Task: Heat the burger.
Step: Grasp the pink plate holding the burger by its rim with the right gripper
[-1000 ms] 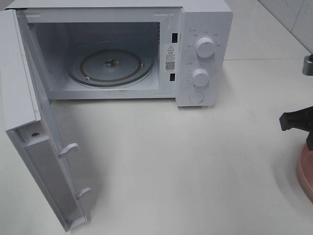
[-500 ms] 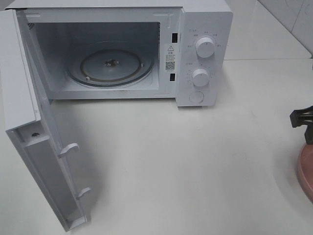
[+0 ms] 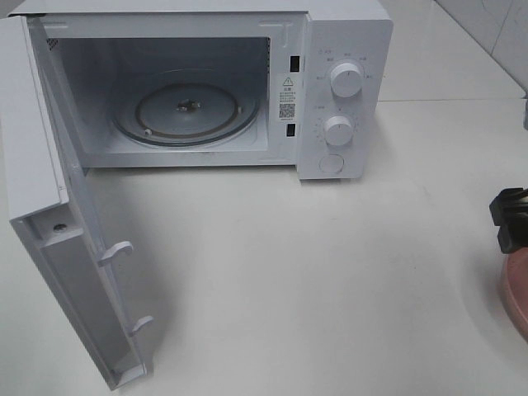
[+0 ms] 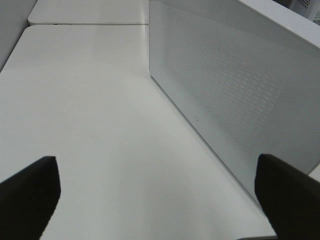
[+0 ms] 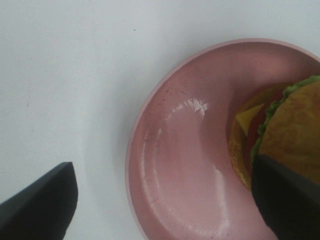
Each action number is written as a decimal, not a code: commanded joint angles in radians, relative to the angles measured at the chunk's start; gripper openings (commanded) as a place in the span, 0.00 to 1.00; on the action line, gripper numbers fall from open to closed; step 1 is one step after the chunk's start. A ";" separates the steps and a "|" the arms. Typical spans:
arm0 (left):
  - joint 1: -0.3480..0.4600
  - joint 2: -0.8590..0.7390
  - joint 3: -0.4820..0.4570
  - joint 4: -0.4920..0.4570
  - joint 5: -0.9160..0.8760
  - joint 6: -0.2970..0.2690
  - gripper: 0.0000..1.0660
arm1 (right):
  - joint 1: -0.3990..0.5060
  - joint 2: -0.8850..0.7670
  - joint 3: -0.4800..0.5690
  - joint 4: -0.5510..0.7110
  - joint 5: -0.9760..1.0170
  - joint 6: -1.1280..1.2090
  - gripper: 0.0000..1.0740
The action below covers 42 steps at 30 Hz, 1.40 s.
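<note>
The burger (image 5: 290,130) shows only in the right wrist view: brown bun, green lettuce, red tomato and yellow cheese, lying on a round pink plate (image 5: 185,165). My right gripper (image 5: 162,200) hangs open above the plate, one finger over the bare table and the other beside the burger, with nothing held. From the high camera only part of the right gripper (image 3: 510,219) and the plate's rim (image 3: 516,289) show at the right edge; the burger is outside that view. My left gripper (image 4: 160,200) is open and empty above the table.
The white microwave (image 3: 342,91) stands at the back with its door (image 3: 74,264) swung wide open to the left and its glass turntable (image 3: 186,111) bare. The door's perforated outer face (image 4: 235,100) is just beside the left gripper.
The right gripper has opened its jaws and shifted right and slightly nearer, over the pink plate. The left gripper and the microwave have not moved.
</note>
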 commanded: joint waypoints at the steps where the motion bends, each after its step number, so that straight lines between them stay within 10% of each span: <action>1: 0.000 -0.015 0.004 -0.004 -0.016 0.000 0.92 | -0.006 0.048 0.005 0.006 0.001 -0.011 0.83; 42: 0.000 -0.015 0.004 -0.004 -0.016 0.000 0.92 | -0.017 0.373 -0.004 0.074 -0.157 -0.037 0.75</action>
